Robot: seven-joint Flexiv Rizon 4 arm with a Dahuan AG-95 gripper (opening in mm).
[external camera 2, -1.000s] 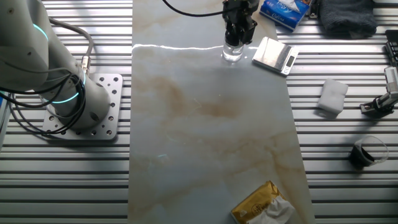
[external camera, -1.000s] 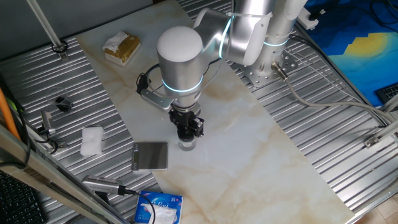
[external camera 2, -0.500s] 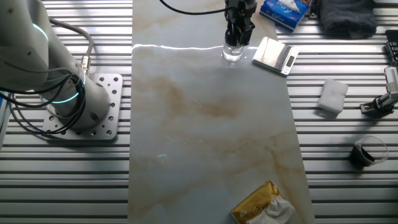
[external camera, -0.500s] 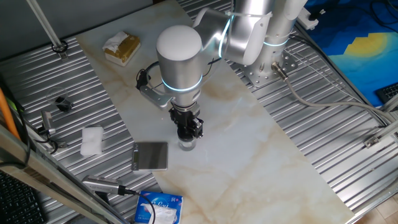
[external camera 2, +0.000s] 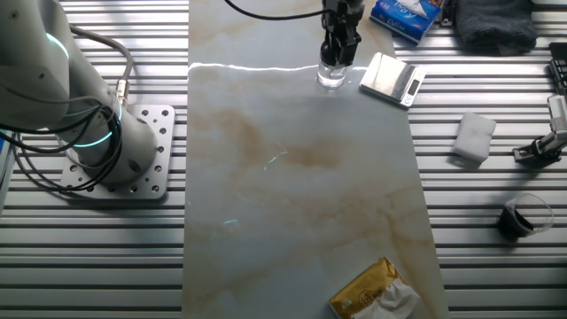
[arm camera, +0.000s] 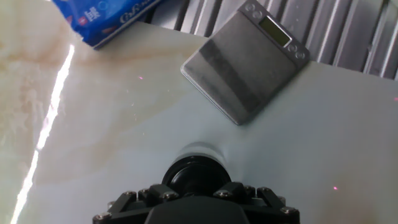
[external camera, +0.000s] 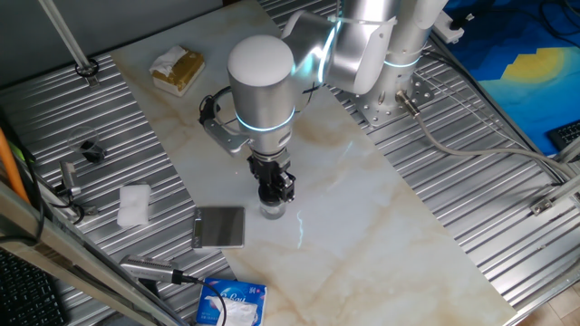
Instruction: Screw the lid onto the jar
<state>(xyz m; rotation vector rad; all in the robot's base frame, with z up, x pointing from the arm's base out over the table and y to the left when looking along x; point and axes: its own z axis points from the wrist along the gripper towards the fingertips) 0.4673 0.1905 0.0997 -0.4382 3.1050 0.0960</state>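
1. The gripper (external camera: 275, 189) points straight down, its dark fingers clenched on the lid (arm camera: 194, 176), a small round black cap. The hand view shows that cap directly below the fingers.

2. The jar (external camera: 273, 210) stands directly under the lid on the pale marbled table (external camera: 362, 208). It is short, clear glass, and only its lower part shows beneath the gripper in the other fixed view (external camera 2: 330, 76). Lid and jar look seated together, though the threads themselves are hidden.

3. Likely trouble: the glass is smooth and the stone top looks slick, so the jar may simply spin with the lid rather than let it tighten. A slightly tilted cap could cross-thread and jam. Too much downward push could skid the light jar sideways.

4. Just beside the gripper lies a flat square scale (arm camera: 245, 62) of brushed grey metal, with a small display along its far edge. A sliding jar could bump it.

5. Beyond the scale sits a blue soft pack of tissues (external camera: 231, 302), crinkly plastic.

6. Well apart, on the ribbed metal bench, rests a white folded cloth (external camera: 133, 205).

7. Farthest off, at the table's other end, lies a gold pack of tissues.
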